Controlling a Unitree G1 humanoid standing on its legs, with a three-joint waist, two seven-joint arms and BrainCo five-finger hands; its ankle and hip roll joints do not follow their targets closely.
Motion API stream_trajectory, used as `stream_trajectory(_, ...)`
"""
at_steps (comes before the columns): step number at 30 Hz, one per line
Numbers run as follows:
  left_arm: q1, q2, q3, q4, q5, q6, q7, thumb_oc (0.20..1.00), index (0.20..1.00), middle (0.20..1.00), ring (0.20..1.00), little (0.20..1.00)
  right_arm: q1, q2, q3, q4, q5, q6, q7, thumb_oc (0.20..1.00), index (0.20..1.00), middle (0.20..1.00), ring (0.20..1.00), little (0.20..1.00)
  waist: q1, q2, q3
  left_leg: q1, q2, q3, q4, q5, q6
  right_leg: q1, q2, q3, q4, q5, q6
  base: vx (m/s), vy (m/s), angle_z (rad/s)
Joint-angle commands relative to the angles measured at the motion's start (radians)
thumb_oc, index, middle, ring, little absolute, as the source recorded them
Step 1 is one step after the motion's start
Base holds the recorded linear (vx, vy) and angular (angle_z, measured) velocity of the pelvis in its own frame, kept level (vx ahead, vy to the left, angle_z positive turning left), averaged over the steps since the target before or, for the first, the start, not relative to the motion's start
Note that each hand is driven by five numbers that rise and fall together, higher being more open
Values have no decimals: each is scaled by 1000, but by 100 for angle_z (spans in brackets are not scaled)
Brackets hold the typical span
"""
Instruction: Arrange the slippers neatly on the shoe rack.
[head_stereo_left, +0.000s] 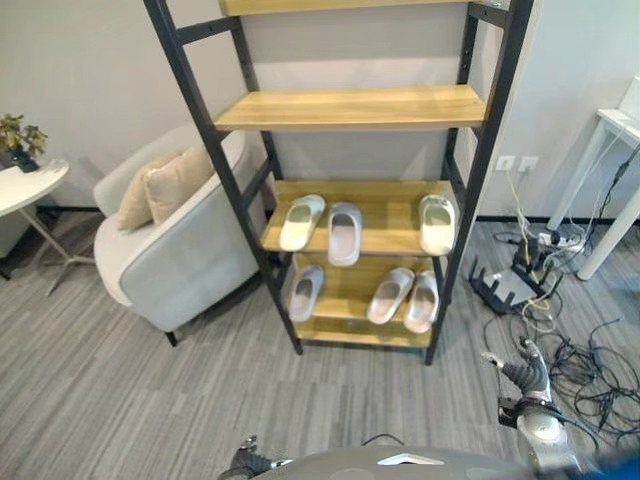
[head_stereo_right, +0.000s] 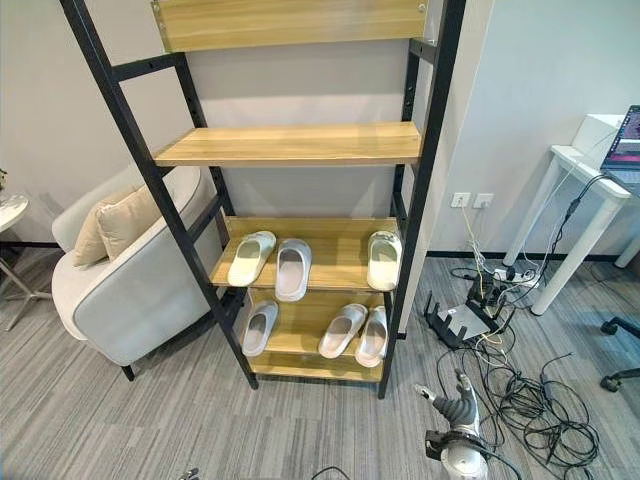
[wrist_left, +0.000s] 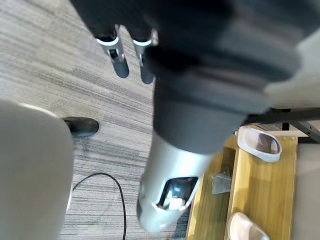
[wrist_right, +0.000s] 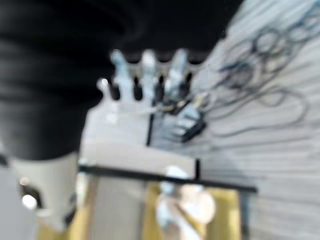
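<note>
1. A black-framed shoe rack (head_stereo_left: 478, 150) with wooden shelves fills the centre of the frame.
2. Six pale slippers (head_stereo_left: 343, 233) sit on its two lowest shelves, three on each.
3. At lower right, the right hand (head_stereo_right: 456, 404) hangs empty, fingers loosely straight (blurred in its wrist view).
4. The left hand (wrist_left: 121, 60) hangs over the floor, fingers straight, holding nothing.
5. A grey armchair (head_stereo_left: 180, 250), cut off by the rack's frame, stands at centre left.

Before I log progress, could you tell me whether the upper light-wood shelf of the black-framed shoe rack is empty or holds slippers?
Empty. The upper light-wood shelf shows bare wood, while the pale slippers lie on the two lower shelves.
</note>
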Motion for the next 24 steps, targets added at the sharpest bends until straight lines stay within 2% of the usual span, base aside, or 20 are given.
stream_trajectory(1,-36,36,30,49,20,-14,-1,1000,1000,1000,1000,1000,-40,59,-17,-88,14,-32,24,1000,1000,1000,1000,1000,2,-87,29,36,52,76,6,-32,-51,111,-17,2,-236,182,47,28,44,5)
stream_trajectory(6,-41,50,35,46,21,-13,-4,1000,1000,1000,1000,1000,-119,60,30,-130,10,-27,34,1000,1000,1000,1000,1000,18,-110,38,17,43,61,14,-38,-45,106,-18,-2,-244,186,58,8,42,6)
stream_trajectory(11,-33,67,47,32,15,-15,-6,1000,1000,1000,1000,1000,-147,72,52,-158,15,-17,35,1000,1000,1000,1000,1000,40,-143,46,-4,35,46,57,-69,-32,104,-30,0,-252,192,72,20,48,3)
stream_trajectory(12,-33,74,52,32,9,-16,-8,1000,1000,1000,1000,1000,-160,75,60,-163,15,-12,30,1000,1000,1000,1000,1000,52,-162,54,-27,26,33,99,-91,-19,106,-42,-7,-255,197,84,18,94,13)
stream_trajectory(16,-51,86,48,39,8,-10,-7,1000,1000,1000,1000,1000,-194,80,58,-163,17,-10,16,1000,1000,1000,1000,1000,64,-183,72,-82,9,18,165,-129,11,88,-68,-24,-221,187,125,7,148,24)
stream_trajectory(17,-53,86,49,44,8,-8,-7,1000,1000,1000,1000,1000,-196,81,61,-167,16,-8,18,1000,1000,1000,1000,1000,65,-184,75,-88,5,17,169,-133,19,81,-74,-27,-206,187,135,53,252,17)
stream_trajectory(18,-58,91,48,53,15,-6,-3,1000,1000,1000,1000,1000,-191,85,58,-186,13,-5,18,1000,1000,1000,1000,1000,62,-185,79,-93,-10,17,172,-142,36,59,-98,-30,-158,212,162,55,191,7)
stream_trajectory(19,-58,91,48,53,15,-6,-3,1000,1000,1000,1000,1000,-191,85,58,-186,13,-5,18,1000,1000,1000,1000,1000,62,-185,78,-94,-10,17,173,-142,37,58,-98,-30,-158,211,163,46,188,10)
stream_trajectory(21,-62,97,48,52,13,-4,1,1000,1000,1000,1000,1000,-192,92,53,-201,16,-11,18,1000,1000,1000,1000,1000,60,-177,90,-104,-18,17,181,-147,53,12,-117,-17,-74,255,186,11,160,9)
stream_trajectory(23,-71,106,49,44,13,-5,6,1000,1000,1000,1000,1000,-192,92,55,-203,12,-20,20,1000,1000,1000,1000,1000,61,-161,97,-110,-20,10,184,-150,62,-20,-107,-7,-12,245,180,46,195,-2)
stream_trajectory(24,-84,108,51,40,12,-4,7,1000,1000,1000,1000,1000,-185,94,52,-205,9,-25,20,1000,1000,1000,1000,1000,54,-152,100,-110,-29,0,182,-150,66,-48,-79,16,25,240,167,85,199,-9)
